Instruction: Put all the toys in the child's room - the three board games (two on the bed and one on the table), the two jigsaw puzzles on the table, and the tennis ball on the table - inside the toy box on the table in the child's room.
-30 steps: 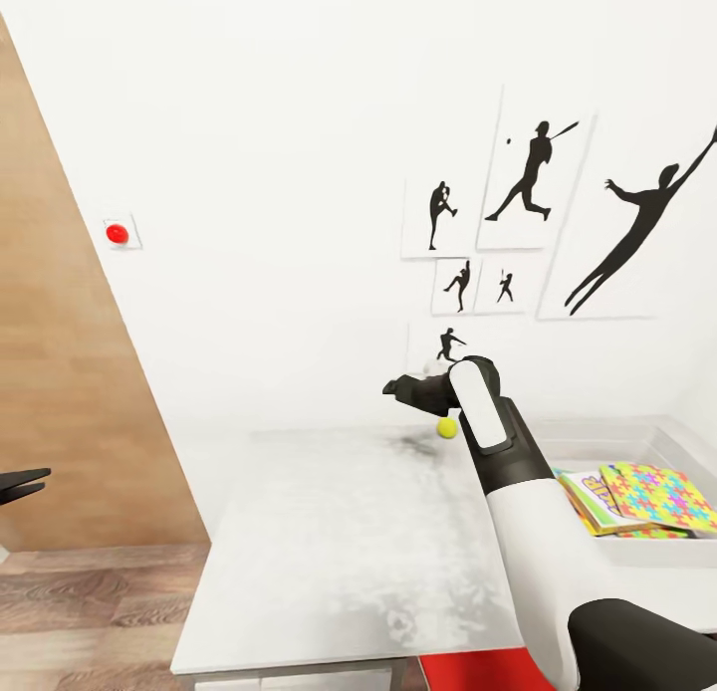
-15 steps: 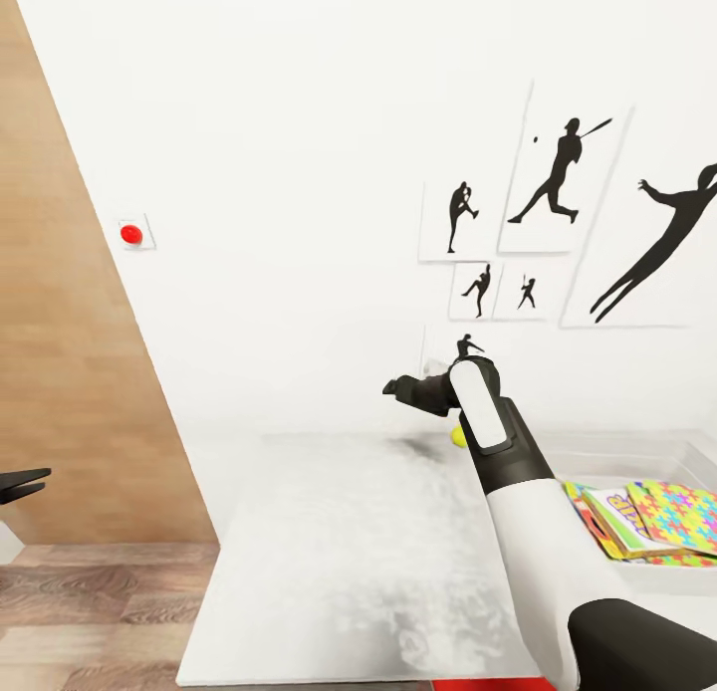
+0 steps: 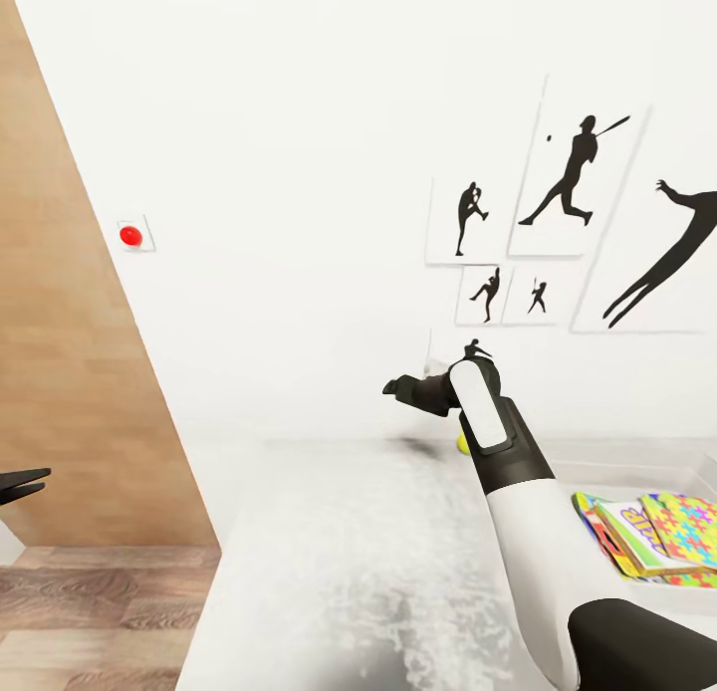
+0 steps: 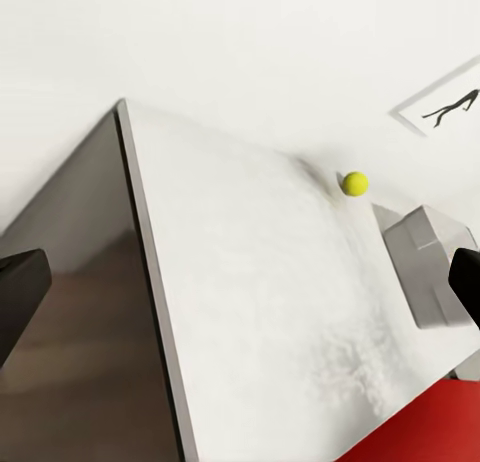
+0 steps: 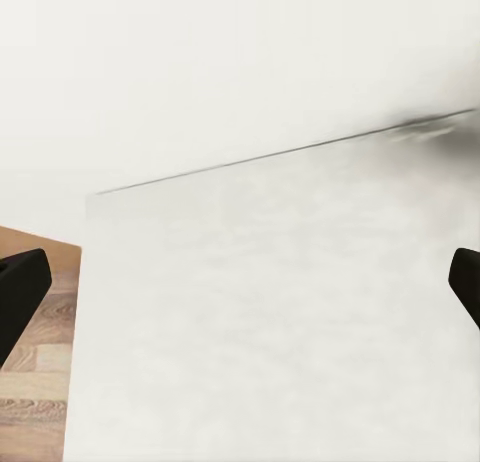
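Nearest, the right arm's white forearm rises across the tabletop, a pale grey slab mottled darker towards its near edge. Beside the arm, at the right edge of the head view, the toy box shows its light grey rim; inside lie a board game with a yellow-green printed lid and, overlapping it, a jigsaw puzzle of yellow, pink, blue and green pieces. Both are cut off by the picture's edge, so how many more items sit in there is hard to tell.

Farther along, the right end effector hangs above the tabletop, pointing left; in the right wrist view its two dark fingertips stand wide apart at either side with nothing between them. Just beyond the wrist, the tennis ball rests on the tabletop near the wall, half hidden behind the arm; the left wrist view shows it whole, close to the toy box's corner.

The left end effector pokes in low at the left, over the wood-plank floor, its thin dark fingers wide apart and empty.

Behind stand the wood-panel door, a red round button on the white wall, and black sports-silhouette pictures.
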